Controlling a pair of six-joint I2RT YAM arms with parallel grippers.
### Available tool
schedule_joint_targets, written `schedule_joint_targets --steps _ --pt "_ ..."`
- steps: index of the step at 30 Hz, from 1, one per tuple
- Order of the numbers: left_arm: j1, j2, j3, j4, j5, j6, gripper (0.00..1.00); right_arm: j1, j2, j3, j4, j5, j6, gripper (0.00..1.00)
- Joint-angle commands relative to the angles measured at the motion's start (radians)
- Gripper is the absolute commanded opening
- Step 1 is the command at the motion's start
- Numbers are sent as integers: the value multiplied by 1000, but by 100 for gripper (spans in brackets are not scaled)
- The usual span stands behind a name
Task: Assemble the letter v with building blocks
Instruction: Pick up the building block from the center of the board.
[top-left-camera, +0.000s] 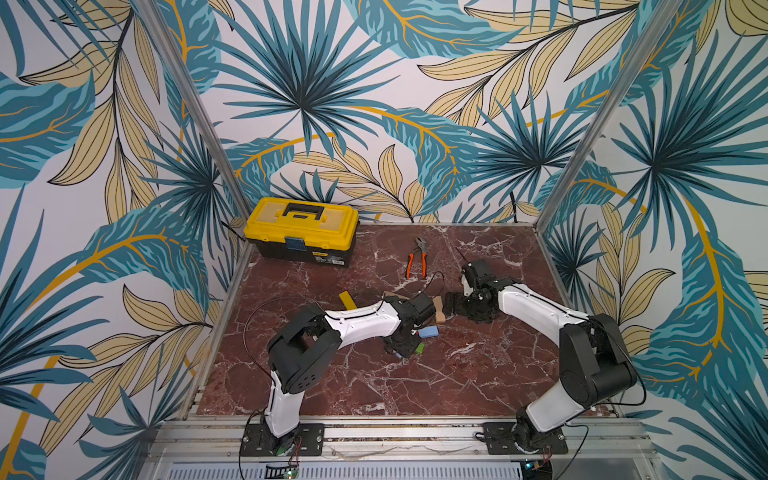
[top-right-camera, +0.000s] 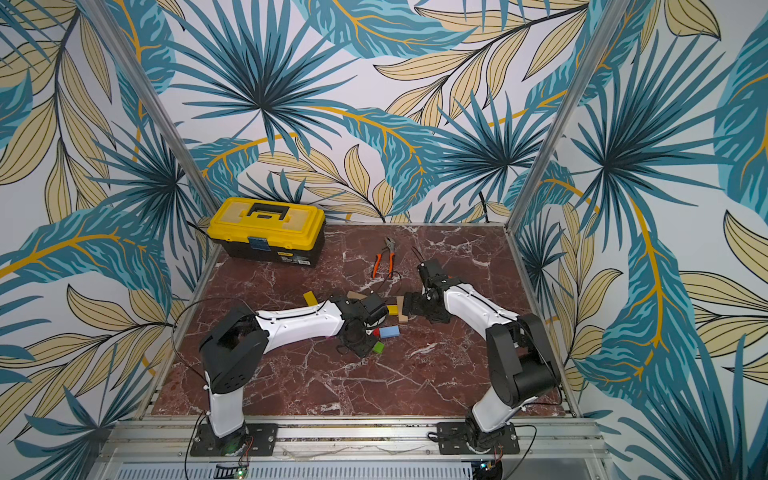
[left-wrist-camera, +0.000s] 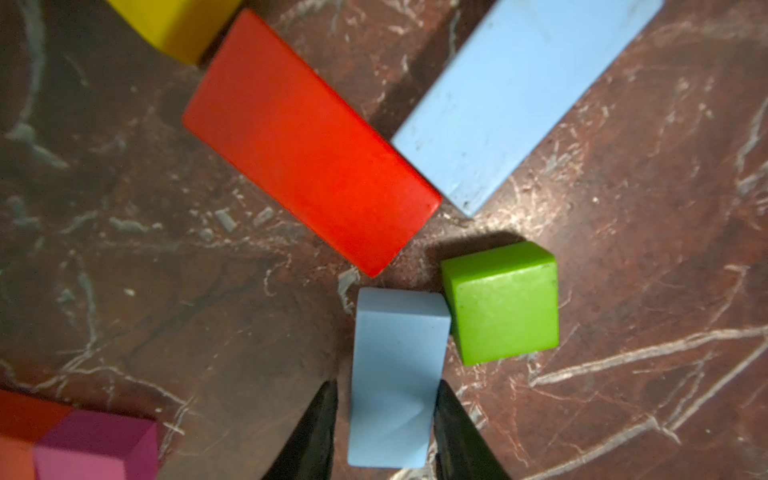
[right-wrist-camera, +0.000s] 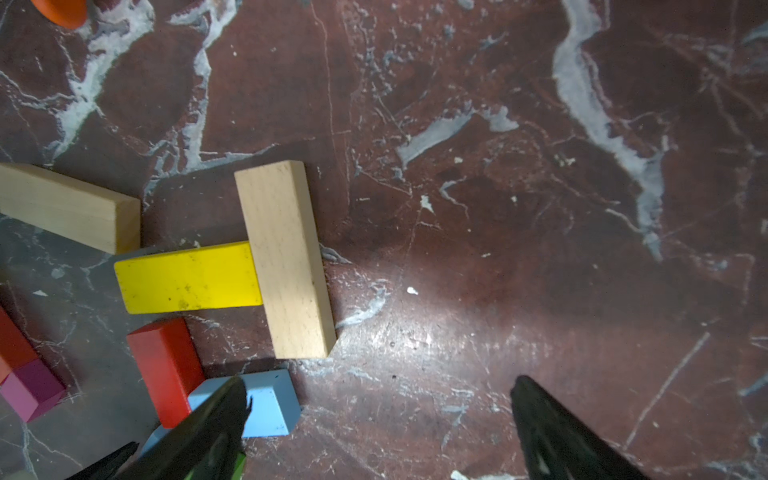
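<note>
Left fingers: nearly closed, one on each side of the small blue block, pads against its two long sides in a grip
Small blue block: down on the tabletop, its flank against the green cube, its free end just short of the red block's corner
Right fingers: spread wide with nothing between them, over bare tabletop, the wood bar near but apart from them
Layout: the red block and blue bar lie slanted away from each other, with their near ends almost touching just beside the green cube; the yellow bar is just beside the red block's far end
Left wrist view only: shows the grip itself; in both top views the left wrist hides it
Right wrist view only: the yellow bar's end butts the wood bar's long side like a T, and a second wood bar is just beside them
Both wrist views: the magenta cube touches a second red block, off to the side of the others
Top views only: a far yellow bar pokes out behind the left arm
Toolbox: in the far left corner, lid down and latch closed, inside hidden
Pliers: flat on the tabletop between the toolbox and the right arm, well apart from the blocks
</note>
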Motion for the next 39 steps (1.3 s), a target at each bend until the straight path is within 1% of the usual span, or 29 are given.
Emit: schedule_joint_targets --steps 1,14,15,19,22,25,30,36,39 --pt "10 -9 22 1 7 11 35 -3 16 -7 -1 -2 -11 100" --pt "34 -37 15 -1 3 25 32 -4 18 -9 0 -1 -14 100" --pt "37 -39 16 -1 7 26 33 -4 18 -9 1 -1 -13 100" --pt "40 -39 16 -1 -4 27 51 -4 18 -9 1 0 -12 99" --pt "40 -29 16 0 6 29 53 -4 18 -9 1 -1 -13 100" --pt "40 -20 15 -1 7 28 49 -4 16 -8 -2 2 -16 99" --pt "46 -19 17 0 5 31 35 -4 18 -7 -1 0 -16 99" --pt "71 -42 16 -1 -6 45 27 -4 22 -3 0 -1 -16 100" --pt "91 -54 16 -1 -11 54 25 -4 22 -3 -2 0 -16 100"
